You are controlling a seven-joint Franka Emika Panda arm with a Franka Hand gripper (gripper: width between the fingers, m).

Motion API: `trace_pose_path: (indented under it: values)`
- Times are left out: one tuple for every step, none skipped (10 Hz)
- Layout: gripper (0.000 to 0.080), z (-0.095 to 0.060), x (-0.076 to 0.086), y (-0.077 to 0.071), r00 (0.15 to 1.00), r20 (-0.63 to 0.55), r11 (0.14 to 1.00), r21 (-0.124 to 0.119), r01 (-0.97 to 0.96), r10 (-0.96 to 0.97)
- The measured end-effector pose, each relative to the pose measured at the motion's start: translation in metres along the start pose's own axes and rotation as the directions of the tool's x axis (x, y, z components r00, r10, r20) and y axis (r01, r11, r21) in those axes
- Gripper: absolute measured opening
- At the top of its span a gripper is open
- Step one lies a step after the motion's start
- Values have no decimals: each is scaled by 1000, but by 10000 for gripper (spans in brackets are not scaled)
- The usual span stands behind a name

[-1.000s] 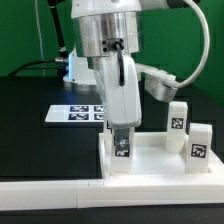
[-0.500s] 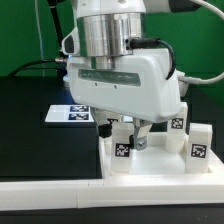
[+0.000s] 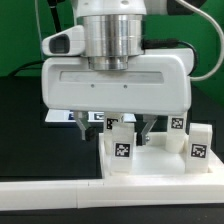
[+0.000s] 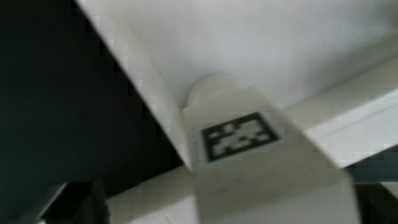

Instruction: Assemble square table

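The square table's white top (image 3: 158,163) lies at the exterior view's right, with its raised rim (image 4: 267,50) also in the wrist view. A white leg block (image 3: 123,148) with a tag stands upright in its near-left corner. My gripper (image 3: 115,127) hangs right above that leg, open, one fingertip (image 3: 80,124) on either side and neither touching it. In the wrist view the leg (image 4: 237,135) rises between the dark fingers (image 4: 71,203). Two more leg blocks (image 3: 178,121) (image 3: 198,146) stand on the top's right side.
The marker board (image 3: 58,115) lies on the black table behind the gripper, mostly hidden by it. A long white bar fence (image 3: 50,192) runs along the front edge, against the table top. Green backdrop and cables sit behind.
The gripper was partly open over the leg in the corner; it has since turned about its vertical axis and spread its fingers wider. The leg stays standing.
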State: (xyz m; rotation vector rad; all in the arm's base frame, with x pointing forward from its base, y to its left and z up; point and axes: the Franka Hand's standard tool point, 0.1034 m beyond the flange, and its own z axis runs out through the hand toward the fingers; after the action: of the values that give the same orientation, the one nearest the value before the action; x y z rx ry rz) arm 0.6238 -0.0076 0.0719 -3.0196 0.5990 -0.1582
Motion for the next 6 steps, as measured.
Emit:
trace_pose_path:
  values:
    - [649,0,0,0,999,-1,999,0,32,-32]
    - [649,0,0,0,1000,-1,1000,0,6,-6]
    - [526,0,0,0,1000,-1,1000,0,5,-5]
    - [389,0,0,0,1000,-1,1000,0,-2,2]
    - [289,0,0,0,997,0,997,1,-81,81]
    - [289,0,0,0,989,0,989,1,-150,150]
